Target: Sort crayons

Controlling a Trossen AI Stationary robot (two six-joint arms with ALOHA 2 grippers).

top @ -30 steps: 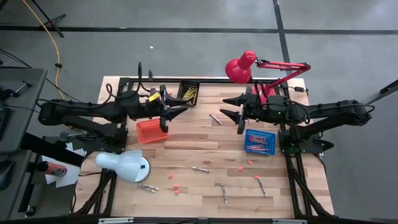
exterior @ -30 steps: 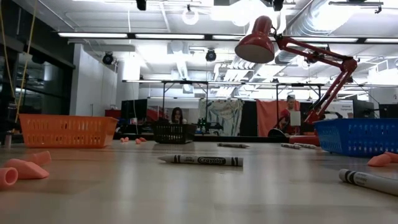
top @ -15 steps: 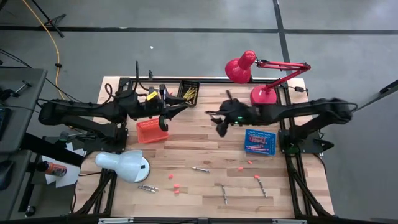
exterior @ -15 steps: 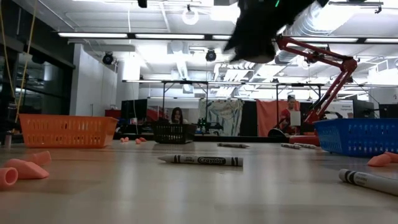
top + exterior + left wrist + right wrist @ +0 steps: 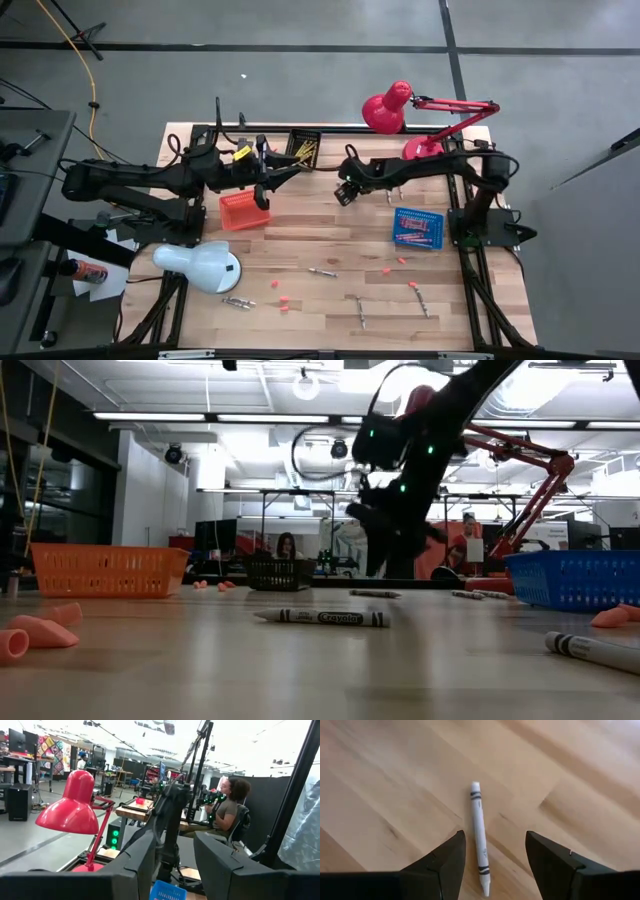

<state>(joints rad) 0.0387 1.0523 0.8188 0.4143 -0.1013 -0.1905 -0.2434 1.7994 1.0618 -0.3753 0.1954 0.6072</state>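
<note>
The step in hand is the approach to one loose crayon; the right hand (image 5: 343, 192) stands in the upper middle of the high view, above the bare wood of the worktop (image 5: 330, 235), and its two fingers are wide apart with nothing between them. In the right wrist view a white crayon (image 5: 480, 838) lies flat on the wood, and one end of it reaches into the gap between the dark fingers (image 5: 445, 862); no finger touches it yet, so I judge that the hand is lined up over it but not low enough to take it.

The left hand (image 5: 275, 181) waits at the upper left of the high view, just beside the orange basket (image 5: 240, 210); its fingers stand apart and I see nothing in them.

The other crayons are spread out; a black tray (image 5: 304, 148) near the top centre holds yellow crayons (image 5: 303, 152), the blue basket (image 5: 417, 227) at the right holds some sticks, and several grey crayons (image 5: 322, 272) lie in the lower part of the worktop, with one near the camera in the low view (image 5: 321, 617).

The next move, as I judge it, calls for a straight descent with the fingers on both sides of the white crayon, then closing on its middle; the stick is thin and round, so it may roll away if one finger arrives first.
</note>
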